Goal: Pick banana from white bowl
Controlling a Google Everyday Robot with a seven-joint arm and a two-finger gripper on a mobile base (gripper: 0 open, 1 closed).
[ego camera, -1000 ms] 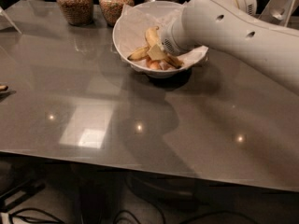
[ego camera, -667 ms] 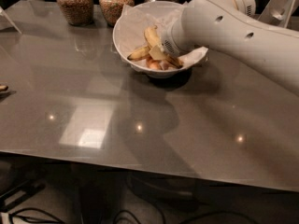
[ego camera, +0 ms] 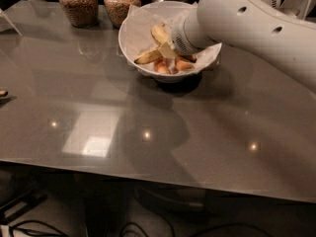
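Grey glossy table (ego camera: pixel 98 112) carries the white bowl (ego camera: pixel 127 38); the gripper (ego camera: pixel 168 51) sits inside, right by the banana (ego camera: pixel 159 33). Its grip, I cannot tell.

White bowl (ego camera: pixel 129 36): white, lined with crumpled white paper. Banana (ego camera: pixel 159 33): yellow with brown speckles. Gripper (ego camera: pixel 168 51): pale, on a white arm, down inside the white bowl. Jars (ego camera: pixel 79 6): clear glass, brown filling. Table (ego camera: pixel 148 132): glossy grey-brown.

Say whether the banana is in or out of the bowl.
In: the banana lies inside the white bowl, the gripper in there beside it.
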